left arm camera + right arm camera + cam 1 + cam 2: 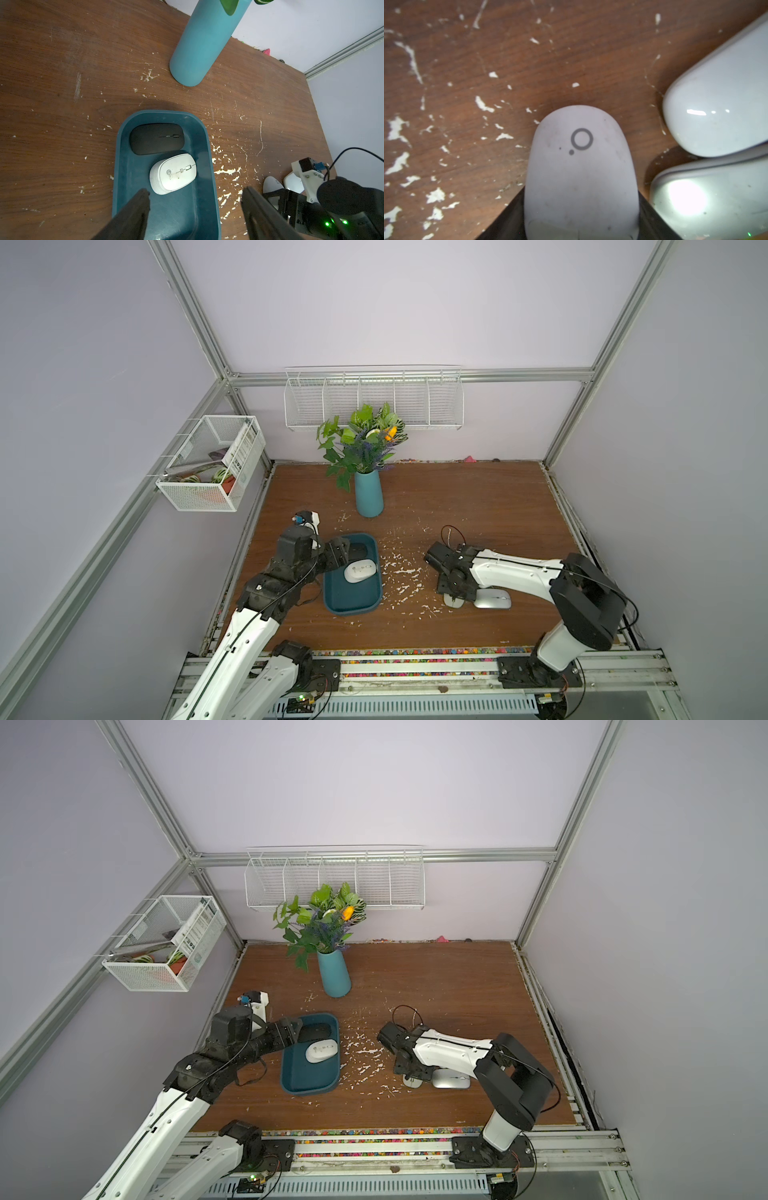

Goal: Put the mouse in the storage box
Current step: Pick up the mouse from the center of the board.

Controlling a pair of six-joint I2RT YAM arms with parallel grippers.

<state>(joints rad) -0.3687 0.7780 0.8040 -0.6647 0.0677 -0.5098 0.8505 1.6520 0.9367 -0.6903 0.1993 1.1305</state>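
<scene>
The dark teal storage box lies left of centre on the wooden table. Inside it rest a black mouse and a white mouse. My left gripper hovers open over the box, holding nothing. To the right, my right gripper is down at the table, its jaws pressed against both sides of a pale mouse with a ring logo.
A silver mouse and another white mouse lie close beside the gripped one. A tall teal vase with plants stands behind the box. White wire baskets hang on the walls. White flecks litter the table.
</scene>
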